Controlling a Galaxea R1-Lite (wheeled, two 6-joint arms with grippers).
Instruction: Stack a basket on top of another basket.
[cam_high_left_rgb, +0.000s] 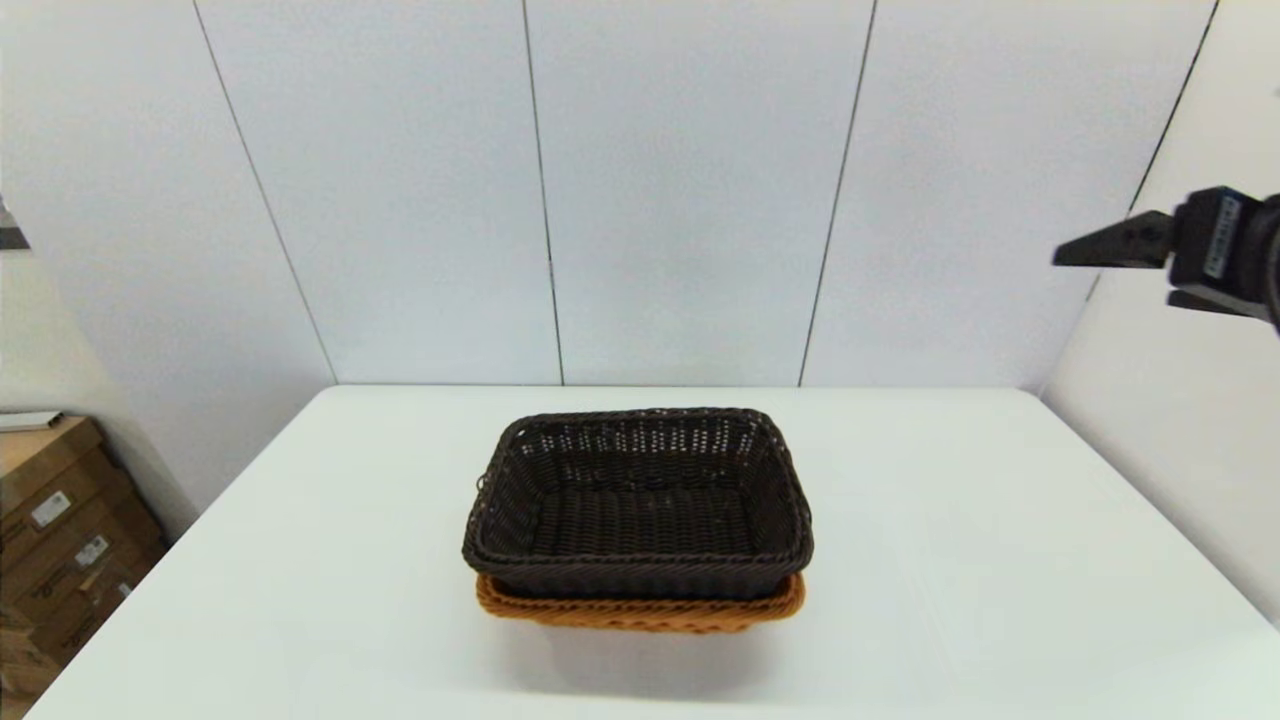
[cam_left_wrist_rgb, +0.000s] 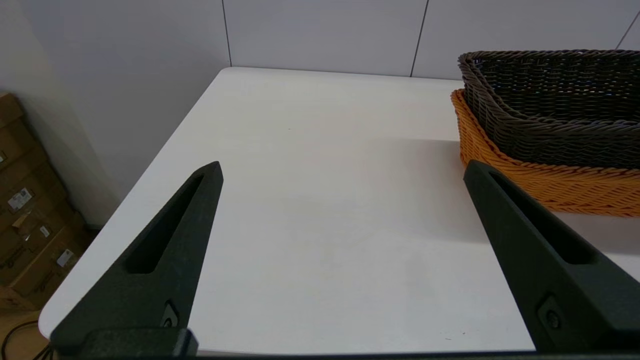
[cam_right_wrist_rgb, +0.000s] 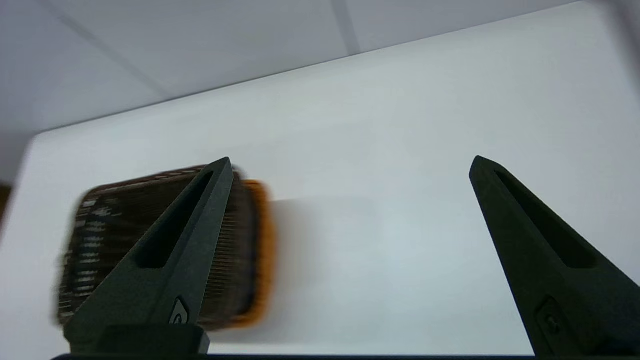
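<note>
The dark brown basket (cam_high_left_rgb: 640, 500) sits nested inside the orange-tan basket (cam_high_left_rgb: 640, 608) at the middle of the white table (cam_high_left_rgb: 950, 560), with only the orange rim showing beneath it. My right gripper (cam_high_left_rgb: 1115, 280) hangs high at the far right, well away from both baskets. In the right wrist view this gripper (cam_right_wrist_rgb: 350, 165) is open and empty, with the stacked dark basket (cam_right_wrist_rgb: 110, 235) and orange basket (cam_right_wrist_rgb: 262, 250) blurred below. My left gripper (cam_left_wrist_rgb: 342, 170) is open and empty over the table's left part. The dark basket (cam_left_wrist_rgb: 560, 110) and the orange basket (cam_left_wrist_rgb: 550, 187) lie off to its side.
Cardboard boxes (cam_high_left_rgb: 60, 520) stand on the floor beyond the table's left edge, and they also show as boxes (cam_left_wrist_rgb: 25, 220) in the left wrist view. White wall panels rise behind the table and along its right side.
</note>
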